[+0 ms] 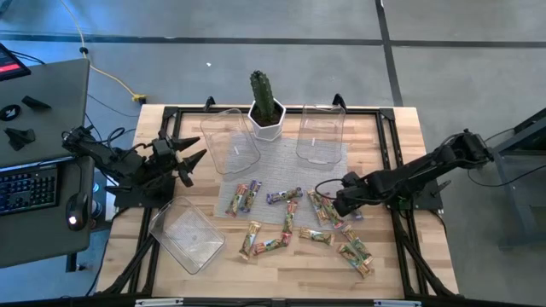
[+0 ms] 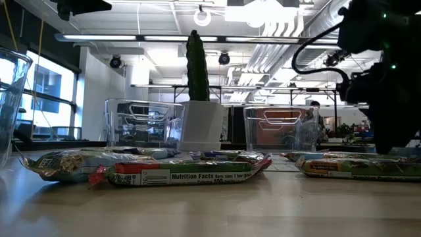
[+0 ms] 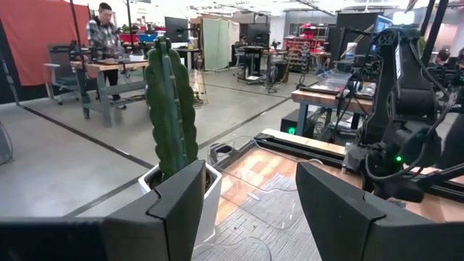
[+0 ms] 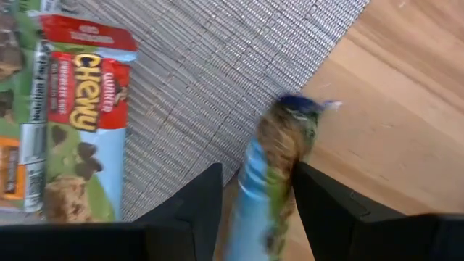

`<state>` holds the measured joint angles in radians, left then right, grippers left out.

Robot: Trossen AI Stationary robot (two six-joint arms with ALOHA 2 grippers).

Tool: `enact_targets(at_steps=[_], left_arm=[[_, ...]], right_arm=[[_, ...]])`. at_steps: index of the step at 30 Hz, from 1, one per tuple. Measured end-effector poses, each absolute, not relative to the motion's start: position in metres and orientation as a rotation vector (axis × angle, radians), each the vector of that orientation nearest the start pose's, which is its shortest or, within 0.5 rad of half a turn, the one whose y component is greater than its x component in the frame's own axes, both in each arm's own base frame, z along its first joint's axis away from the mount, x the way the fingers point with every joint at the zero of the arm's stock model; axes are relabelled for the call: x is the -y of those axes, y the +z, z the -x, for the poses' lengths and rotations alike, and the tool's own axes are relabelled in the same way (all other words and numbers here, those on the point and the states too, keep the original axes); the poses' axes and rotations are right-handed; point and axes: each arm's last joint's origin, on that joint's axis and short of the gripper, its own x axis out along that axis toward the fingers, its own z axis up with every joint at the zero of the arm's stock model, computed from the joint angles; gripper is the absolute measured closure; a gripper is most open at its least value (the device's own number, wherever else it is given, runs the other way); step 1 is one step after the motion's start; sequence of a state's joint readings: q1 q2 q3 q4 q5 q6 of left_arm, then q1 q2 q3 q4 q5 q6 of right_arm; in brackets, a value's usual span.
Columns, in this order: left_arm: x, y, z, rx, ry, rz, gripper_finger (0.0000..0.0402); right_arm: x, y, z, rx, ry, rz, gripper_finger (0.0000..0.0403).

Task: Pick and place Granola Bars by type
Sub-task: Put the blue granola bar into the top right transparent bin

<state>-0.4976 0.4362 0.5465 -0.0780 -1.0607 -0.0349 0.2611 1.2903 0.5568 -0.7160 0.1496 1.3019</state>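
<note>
- The Granola Bars (image 1: 290,223) lie scattered over the near middle of the table (image 1: 401,264), some on the grey woven mat (image 1: 277,170), most others on bare wood at its near side.
- One blue-wrapped bar (image 4: 272,170) sits pinched between the fingers (image 4: 192,210) of the right gripper (image 1: 339,205). It stands on edge at the border of mat and wood, its crimped end pointing away from the wrist.
- A red Chewy bar (image 4: 83,123) lies flat on the mat just beside it.
- Three clear tubs are the likely targets: two upright at the far side, either side of a potted cactus (image 1: 266,102), and one tub (image 1: 188,239) upright at the near left.
- The left gripper (image 1: 189,162) waits at the left edge, its fingers spread wide and holding nothing.
- To do this step well, I judge the grip should stay firm, since the wrapper is slick. A straight lift would clear the neighbouring bars before carrying to the tub chosen for that type.
</note>
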Motion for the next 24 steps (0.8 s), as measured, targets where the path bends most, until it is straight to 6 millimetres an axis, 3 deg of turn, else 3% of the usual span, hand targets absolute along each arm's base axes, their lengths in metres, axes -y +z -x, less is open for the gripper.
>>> enact_targets(at_steps=[11,20,24], left_arm=[[0.025,0.304,-0.099,0.033,0.564,0.057,0.0191],[0.025,0.304,-0.099,0.033,0.565,0.057,0.0191],[0.025,0.304,-0.099,0.033,0.565,0.057,0.0191]], right_arm=[[-0.040,0.132,-0.166,-1.249,-0.840,-0.745,0.0254],[-0.040,0.133,-0.166,-1.274,-0.810,-0.741,0.0353],[-0.045,0.150,-0.179,-1.251,-0.709,-0.759,0.0383]])
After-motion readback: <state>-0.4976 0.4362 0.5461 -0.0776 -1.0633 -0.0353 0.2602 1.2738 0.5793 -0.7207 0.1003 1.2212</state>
